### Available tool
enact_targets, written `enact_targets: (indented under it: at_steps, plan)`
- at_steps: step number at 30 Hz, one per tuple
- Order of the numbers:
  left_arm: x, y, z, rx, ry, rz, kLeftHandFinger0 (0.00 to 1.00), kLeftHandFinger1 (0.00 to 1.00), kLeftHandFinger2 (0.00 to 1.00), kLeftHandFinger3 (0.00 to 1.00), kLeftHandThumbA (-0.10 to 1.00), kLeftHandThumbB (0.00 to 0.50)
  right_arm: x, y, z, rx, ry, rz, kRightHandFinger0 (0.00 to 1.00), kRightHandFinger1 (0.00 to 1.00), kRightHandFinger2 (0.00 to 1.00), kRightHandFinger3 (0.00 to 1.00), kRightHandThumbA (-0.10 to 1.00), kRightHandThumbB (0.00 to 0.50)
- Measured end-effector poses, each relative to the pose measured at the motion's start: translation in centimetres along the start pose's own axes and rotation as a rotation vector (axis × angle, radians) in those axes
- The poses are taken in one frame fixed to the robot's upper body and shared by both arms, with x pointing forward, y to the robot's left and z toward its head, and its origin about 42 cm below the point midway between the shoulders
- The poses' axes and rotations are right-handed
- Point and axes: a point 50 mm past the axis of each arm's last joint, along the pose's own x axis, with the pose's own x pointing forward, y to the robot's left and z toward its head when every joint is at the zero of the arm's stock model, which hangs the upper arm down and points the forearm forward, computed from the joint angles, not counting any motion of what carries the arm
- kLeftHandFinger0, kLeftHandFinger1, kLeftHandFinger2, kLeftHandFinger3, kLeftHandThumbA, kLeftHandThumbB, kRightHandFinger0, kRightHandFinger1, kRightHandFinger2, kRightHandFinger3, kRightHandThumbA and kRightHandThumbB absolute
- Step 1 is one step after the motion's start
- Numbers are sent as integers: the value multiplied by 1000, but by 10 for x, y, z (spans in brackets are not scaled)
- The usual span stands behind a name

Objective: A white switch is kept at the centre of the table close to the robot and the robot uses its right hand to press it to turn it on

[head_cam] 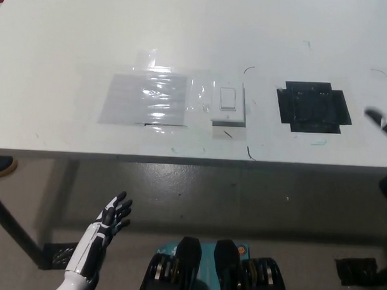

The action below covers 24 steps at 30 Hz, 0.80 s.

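Head view, the only view supplied. The white switch (228, 105) sits on the counter (184, 36) near its middle, close to the front edge on the robot's side, with its rocker plate facing up. Just to its left lies a sheet of clear glossy plastic (146, 99) taped flat to the surface; well to its right is a black square patch (314, 107) of tape. A few thin dark marks are scattered over the surface. Nothing touches the switch. Progress, as judged from this view: the press is not yet made, and the whole approach across to the switch is left to do, followed by the push itself. Whether the rocker sits in the on or off position cannot be read at this size. The right hand (382, 120) shows only as a blurred dark tip at the right edge of the picture, over the counter's right end, beyond the black patch and well apart from the switch; whether its fingers are open or closed cannot be told. The left hand (112, 214) rests at lower left, below the counter's front edge, held palm inward with fingers spread apart and holding nothing.
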Motion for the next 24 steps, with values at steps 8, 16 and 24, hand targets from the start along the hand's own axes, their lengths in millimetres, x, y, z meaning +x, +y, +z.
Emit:
enact_targets:
  at_steps: [8,16,24]
  plan:
    - [1,0,-1,0,3,-1,1000,1000,1000,1000,1000,135,109,2,21,-64,-61,153,1000,1000,1000,1000,1000,254]
    - [1,0,-3,0,12,-1,1000,1000,1000,1000,1000,149,191,41,16,-106,61,383,1000,1000,1000,1000,1000,289]
    - [1,1,-3,2,13,-2,1000,1000,1000,1000,1000,137,251,94,-5,-229,273,624,1000,1000,1000,1000,1000,264]
